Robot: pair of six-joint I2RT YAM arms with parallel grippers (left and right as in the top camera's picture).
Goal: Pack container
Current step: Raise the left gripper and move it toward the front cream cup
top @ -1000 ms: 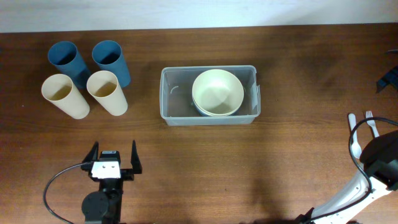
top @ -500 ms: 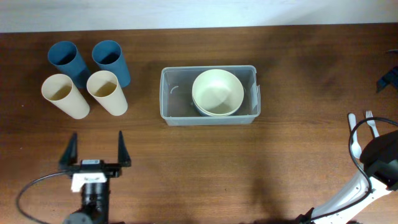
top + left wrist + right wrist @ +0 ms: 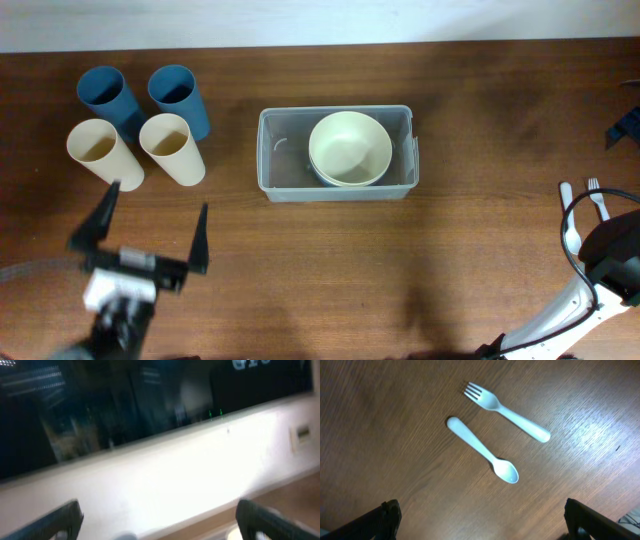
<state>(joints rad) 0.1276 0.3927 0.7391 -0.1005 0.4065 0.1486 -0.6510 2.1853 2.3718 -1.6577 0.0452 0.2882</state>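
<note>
"Container (image 3: 285, 165): where is it found, and what is held in it?"

"It is set at the middle of the table (image 3: 450, 250), toward the far edge. A cream bowl (image 3: 350, 147) is seated in its right half, nested on a second bowl of which only a bluish rim is seen. The left half is left bare."

"What has been changed in the last second?"

"The left gripper (image 3: 159, 197) has been carried forward from the near edge and tipped upward. A pale wall and a dark window are now shown by its wrist view instead of the table. Its jaws are spread wide and nothing is held between them."

"What is meant by that for the packing?"

"A cup is judged to be the next thing fetched. The gripper is placed just before the two cream cups (image 3: 170, 147), with the two blue cups (image 3: 178, 95) behind them. All four are stood open end up, well apart from the container, and nothing is seen inside them."

"And the right side?"

"The right gripper (image 3: 485, 520) is held wide and empty over a white spoon (image 3: 480, 450) and a white fork (image 3: 507, 410), which are laid side by side and left untouched."
</note>
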